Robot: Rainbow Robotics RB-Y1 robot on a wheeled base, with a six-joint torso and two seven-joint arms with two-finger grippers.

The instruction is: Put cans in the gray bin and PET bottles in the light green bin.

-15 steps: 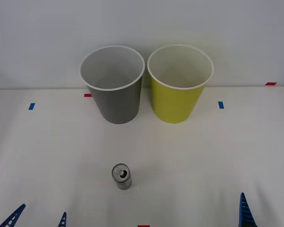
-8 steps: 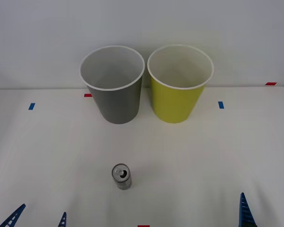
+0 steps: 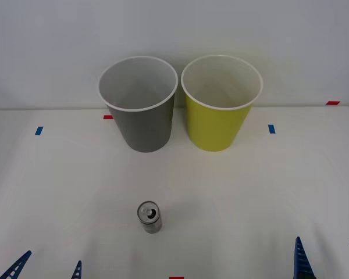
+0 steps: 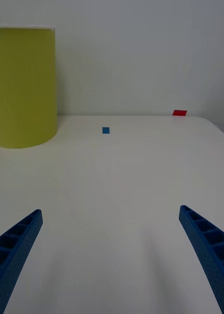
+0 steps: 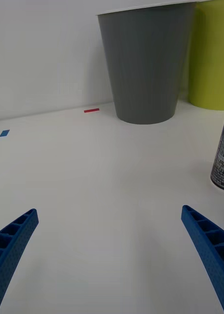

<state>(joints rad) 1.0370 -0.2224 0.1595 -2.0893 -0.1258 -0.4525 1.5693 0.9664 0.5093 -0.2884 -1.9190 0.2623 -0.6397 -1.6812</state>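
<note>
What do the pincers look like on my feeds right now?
Both match: the left pincer and the right pincer each have two bright blue, tapered fingers. The outer faces are ribbed with open, ladder-like cells; the inner faces carry a fine dotted texture. No cables or markings show on them.

plain pale wall point(image 3: 46, 46) rising behind, white table point(image 3: 250, 192) spreading below, blue tape marks point(image 3: 271, 129) and red tape marks point(image 3: 333, 103) dotting it, soft even light falling
</note>
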